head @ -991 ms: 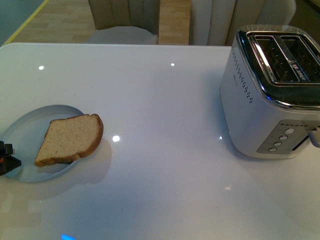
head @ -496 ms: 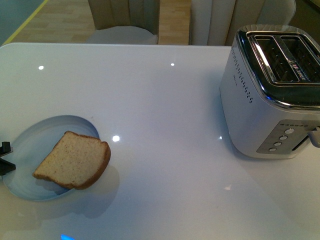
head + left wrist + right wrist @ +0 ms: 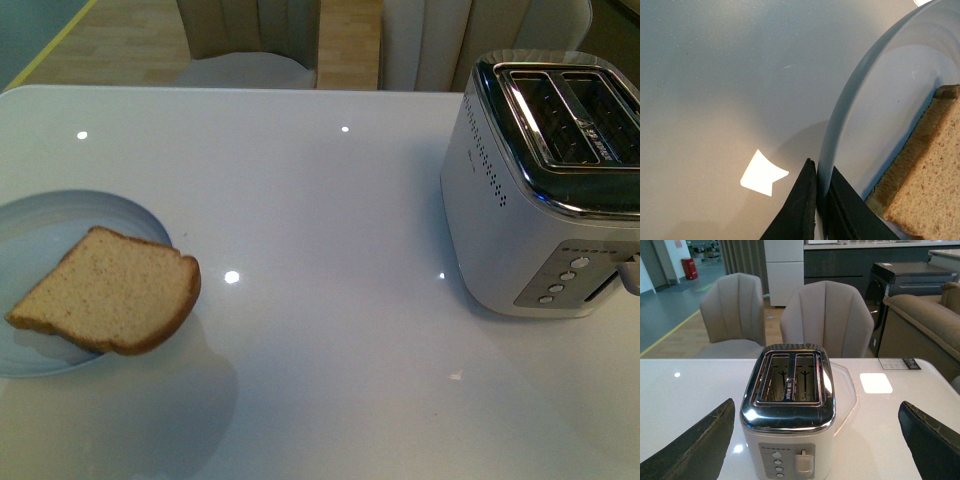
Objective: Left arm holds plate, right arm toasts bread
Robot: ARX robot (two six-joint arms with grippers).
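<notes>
A pale blue-grey plate (image 3: 60, 220) hangs a little above the white table at the far left of the front view, casting a shadow below it. A slice of light brown bread (image 3: 108, 290) lies on it, its rounded end overhanging the rim toward the toaster. In the left wrist view my left gripper (image 3: 821, 187) is shut on the plate's rim (image 3: 850, 95), with the bread (image 3: 927, 175) just beside the jaws. The left arm is out of the front view. My right gripper (image 3: 817, 440) is open and empty, facing the toaster (image 3: 788, 415).
The silver two-slot toaster (image 3: 545, 180) stands at the right of the table, both slots empty, its lever (image 3: 803, 460) up. Beige chairs (image 3: 826, 315) stand behind the table's far edge. A sofa (image 3: 925, 320) is off to one side.
The plate with the bread has risen and shifted left; the bread lies on it as before. The left gripper has passed out of the front view.
</notes>
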